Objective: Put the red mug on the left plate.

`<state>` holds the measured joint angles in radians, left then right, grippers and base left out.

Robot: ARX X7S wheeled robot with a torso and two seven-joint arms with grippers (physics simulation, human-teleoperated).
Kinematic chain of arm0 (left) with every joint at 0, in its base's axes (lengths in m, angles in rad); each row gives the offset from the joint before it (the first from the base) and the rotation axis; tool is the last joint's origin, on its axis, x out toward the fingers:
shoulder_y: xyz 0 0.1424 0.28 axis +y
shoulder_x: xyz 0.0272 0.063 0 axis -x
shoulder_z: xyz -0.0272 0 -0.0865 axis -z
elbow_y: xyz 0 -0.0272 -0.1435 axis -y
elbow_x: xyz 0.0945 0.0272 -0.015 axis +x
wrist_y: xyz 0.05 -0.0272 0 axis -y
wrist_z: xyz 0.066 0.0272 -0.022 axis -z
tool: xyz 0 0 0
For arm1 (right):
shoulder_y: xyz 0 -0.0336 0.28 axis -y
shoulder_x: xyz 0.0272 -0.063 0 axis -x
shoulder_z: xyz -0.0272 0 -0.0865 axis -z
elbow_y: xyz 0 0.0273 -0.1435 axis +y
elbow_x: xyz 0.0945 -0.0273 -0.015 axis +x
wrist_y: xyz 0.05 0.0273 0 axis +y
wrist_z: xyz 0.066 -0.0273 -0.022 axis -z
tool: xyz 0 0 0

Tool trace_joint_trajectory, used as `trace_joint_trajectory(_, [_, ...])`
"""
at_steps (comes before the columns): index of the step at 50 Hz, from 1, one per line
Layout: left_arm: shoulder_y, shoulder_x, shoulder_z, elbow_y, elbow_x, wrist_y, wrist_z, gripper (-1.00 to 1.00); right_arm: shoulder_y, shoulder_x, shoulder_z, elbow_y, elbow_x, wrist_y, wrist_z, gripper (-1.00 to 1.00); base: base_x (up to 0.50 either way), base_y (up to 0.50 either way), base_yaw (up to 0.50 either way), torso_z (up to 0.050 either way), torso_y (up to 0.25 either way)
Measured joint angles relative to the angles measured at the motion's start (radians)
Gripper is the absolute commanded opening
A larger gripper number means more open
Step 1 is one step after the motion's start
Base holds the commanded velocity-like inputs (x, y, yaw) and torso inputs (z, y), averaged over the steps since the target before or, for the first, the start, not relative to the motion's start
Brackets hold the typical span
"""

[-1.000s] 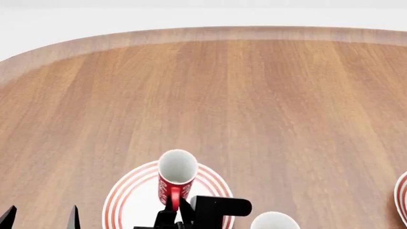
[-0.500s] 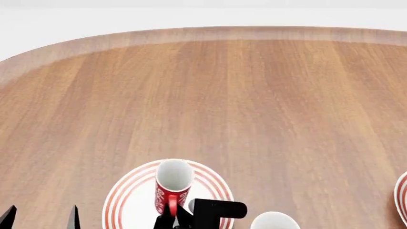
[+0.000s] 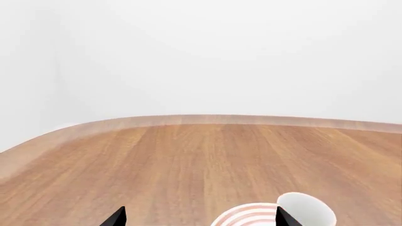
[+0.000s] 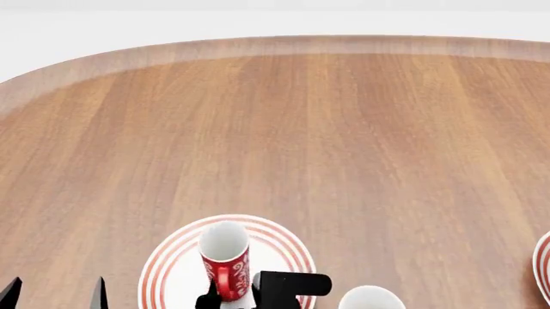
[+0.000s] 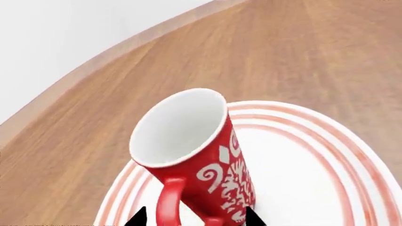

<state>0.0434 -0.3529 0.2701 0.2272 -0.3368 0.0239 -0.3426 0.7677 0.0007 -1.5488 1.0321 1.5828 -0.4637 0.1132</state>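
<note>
Right gripper [image 5: 191, 217] is open and has let go of the small red mug w/ white scrollwork [image 4: 224, 259], fingertips either side of the red loop handle [image 5: 168, 205] at the lower body. Mug sits over the round white plate w/ thin red rings [image 4: 176, 254], i.e. the left plate, tilted w/ its mouth leaning away from the gripper; base contact w/ plate is hidden, cannot confirm.

Handling (est.): rigid glazed ceramic, light, slick, chips on impact. Best hold is across the body beside the handle, which blocks rotation. If not level, the mug may tip or roll on the smooth plate.

Left gripper [image 3: 199, 217]: only two black fingertips visible, well apart, nothing between them, so open; idle near the plate's edge.

Surroundings: plain white mug [image 4: 370, 299] stands just beside the plate, close to the right gripper's body, a collision risk on retract. Second ringed plate [image 4: 543, 262] sits well apart at the wooden table's [image 4: 344, 129] right side. Nothing else obstructs.
</note>
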Motion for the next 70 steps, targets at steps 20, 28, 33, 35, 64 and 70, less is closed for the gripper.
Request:
trace_joint_trajectory(20, [0.002,-0.006,0.001,0.008,-0.005,0.000,-0.005,1.00,0.005,0.000,-0.022,-0.009,0.006,-0.021,0.002,1.00,0.00,0.00,0.00,0.000,0.000])
trace_joint_trajectory(28, [0.007,-0.011,0.001,0.020,-0.004,0.000,-0.011,1.00,0.003,0.037,-0.042,-0.098,-0.037,-0.065,0.070,1.00,0.00,0.00,0.00,0.000,0.000])
trace_joint_trajectory(33, [0.011,-0.014,0.001,0.030,-0.003,0.000,-0.014,1.00,0.002,0.088,-0.062,-0.204,-0.085,-0.102,0.147,1.00,0.00,0.00,0.00,0.000,0.000])
trace_joint_trajectory(35, [0.012,-0.016,0.002,0.033,-0.002,0.000,-0.016,1.00,0.003,0.110,-0.071,-0.249,-0.107,-0.116,0.181,1.00,0.00,0.00,0.00,0.000,0.000])
trace_joint_trajectory(64, [0.061,-0.050,-0.004,0.141,0.008,0.001,-0.044,1.00,0.038,0.379,-0.178,-0.849,-0.518,-0.222,0.681,1.00,0.00,0.00,0.00,0.000,0.000])
trace_joint_trajectory(70, [0.080,-0.061,-0.006,0.177,0.013,0.004,-0.051,1.00,0.048,0.413,-0.189,-0.938,-0.597,-0.212,0.761,1.00,0.00,0.00,0.00,0.000,0.000])
